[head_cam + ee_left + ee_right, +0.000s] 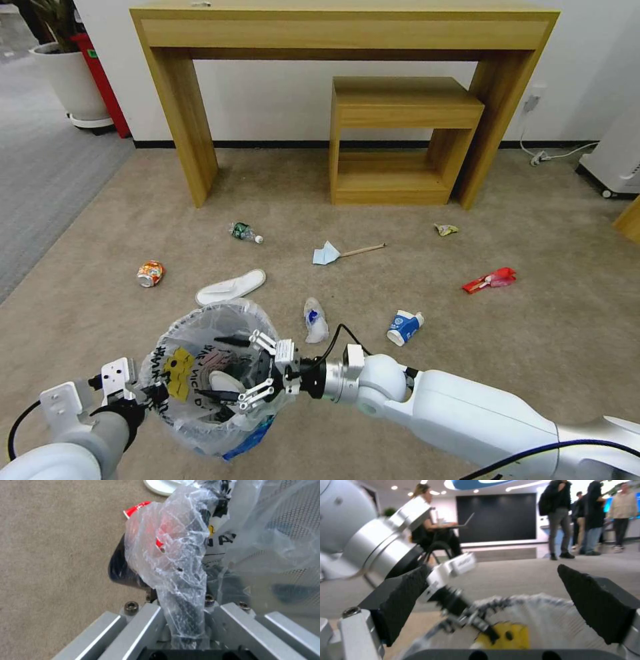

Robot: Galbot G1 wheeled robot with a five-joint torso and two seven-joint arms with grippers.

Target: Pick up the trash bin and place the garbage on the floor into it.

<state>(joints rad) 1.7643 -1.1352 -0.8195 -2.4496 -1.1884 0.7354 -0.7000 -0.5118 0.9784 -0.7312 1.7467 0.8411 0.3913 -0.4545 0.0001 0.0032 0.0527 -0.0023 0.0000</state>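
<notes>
the floor (413,400) is beige carpet with trash lying all over it. a white slipper (231,287) lies just past the bin (200,427). an orange can (151,273) is off to the left of the slipper. a green bottle (244,232) lies farther back, near the desk (347,27). a blue mask (326,254) touches the end of a wooden stick (363,251). a clear crumpled bag (315,321) lies right next to the right gripper (221,368). a blue and white cup (404,327) lies on its side a bit to the right. a red packet (491,279) is farther right, and a small yellow wrapper (445,229) is behind it. a small wooden stool (400,140) stands under the desk.

the bin is low in the head view, between the two arms. its bag has yellow and black print. something white lies inside it.

the left gripper (155,393) is at the near left side of the bin. it is clamped tight on the rim and the bag (173,562), as the left wrist view shows.

the right arm reaches in from the right, lying low and nearly flat. its gripper is over the mouth of the bin, with its fingers (403,600) wide apart and nothing between them.
</notes>
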